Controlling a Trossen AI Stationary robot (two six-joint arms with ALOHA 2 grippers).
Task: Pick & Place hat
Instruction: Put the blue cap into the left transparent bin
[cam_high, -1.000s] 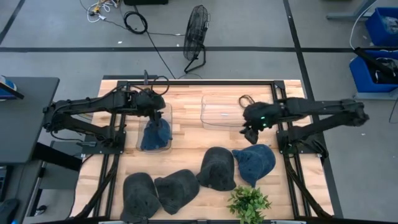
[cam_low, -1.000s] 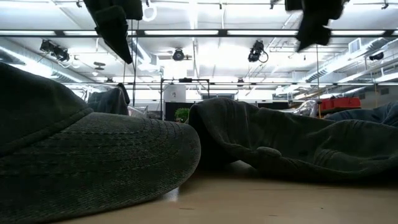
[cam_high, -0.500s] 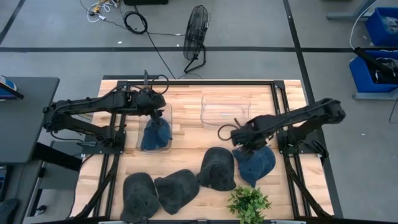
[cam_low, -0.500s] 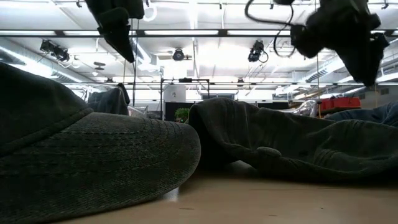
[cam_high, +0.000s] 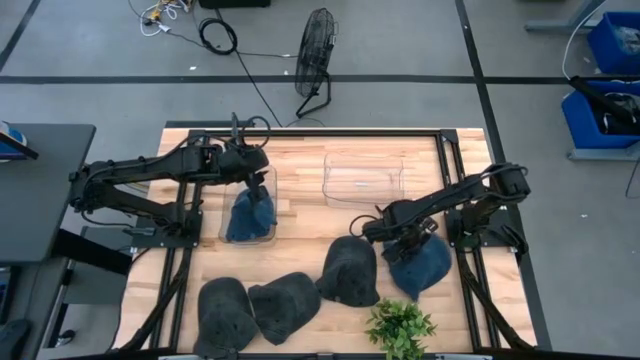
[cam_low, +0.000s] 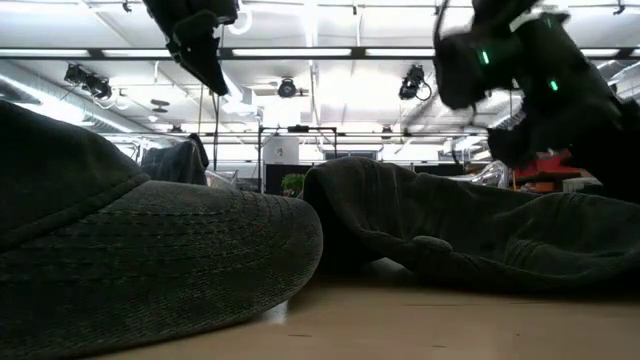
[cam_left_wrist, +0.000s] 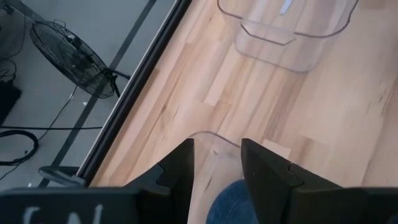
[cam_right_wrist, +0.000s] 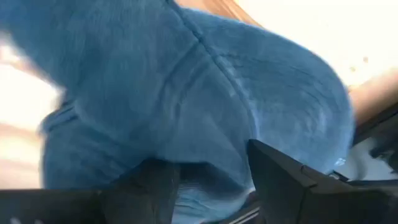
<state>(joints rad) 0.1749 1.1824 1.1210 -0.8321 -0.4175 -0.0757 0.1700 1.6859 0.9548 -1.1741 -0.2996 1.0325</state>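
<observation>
We see the right gripper (cam_high: 400, 238), fingers spread, low over the blue hat (cam_high: 418, 262) at lower right; a shallow pinch could let the fabric slip.

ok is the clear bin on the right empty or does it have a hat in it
Empty. The right clear bin shows only bare wood through it; the blue hat lies on the table under the right gripper.

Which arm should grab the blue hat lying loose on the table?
Right. The right gripper is down at that blue hat, fingers open; the left gripper is above the left bin.
</observation>
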